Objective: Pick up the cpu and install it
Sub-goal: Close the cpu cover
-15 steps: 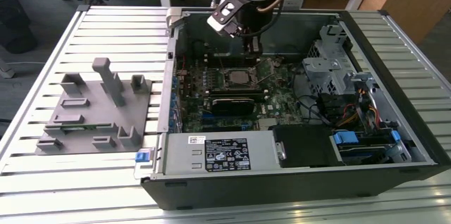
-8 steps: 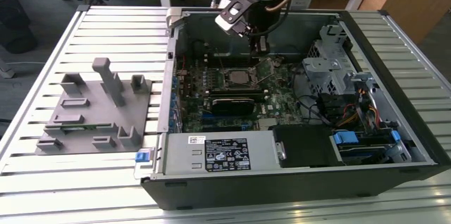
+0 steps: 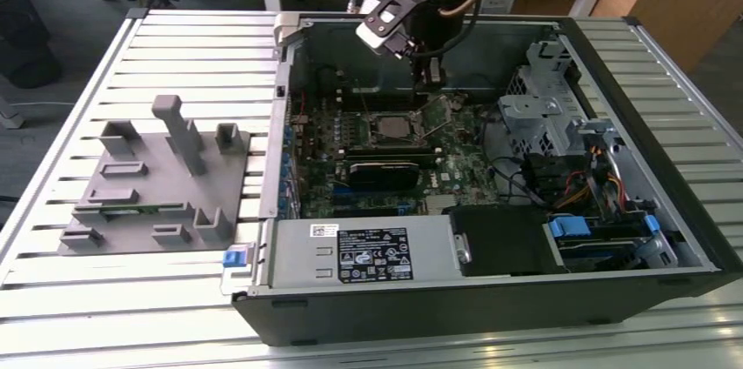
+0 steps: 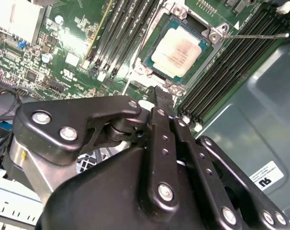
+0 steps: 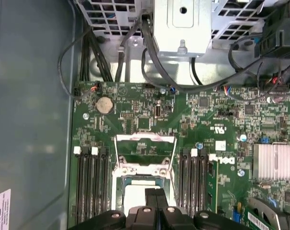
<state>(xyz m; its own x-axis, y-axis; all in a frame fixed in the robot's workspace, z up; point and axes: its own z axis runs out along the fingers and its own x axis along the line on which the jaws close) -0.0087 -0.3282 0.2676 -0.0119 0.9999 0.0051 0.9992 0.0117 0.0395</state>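
My gripper (image 4: 163,95) hangs empty, fingers pressed together, just above the cpu (image 4: 183,50). The cpu lies flat in its socket mid-board inside the computer case (image 3: 465,308). The metal frame (image 5: 145,139) is raised, so I judge it unclamped.

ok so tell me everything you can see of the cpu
The cpu is a small flat square chip: silvery-white metal top, faintly discoloured mid-face, green rim. It lies flat in the metal-framed motherboard socket, between the memory slots. The gripper, shut and holding nothing, hangs close by one edge; whether it touches cannot be told.
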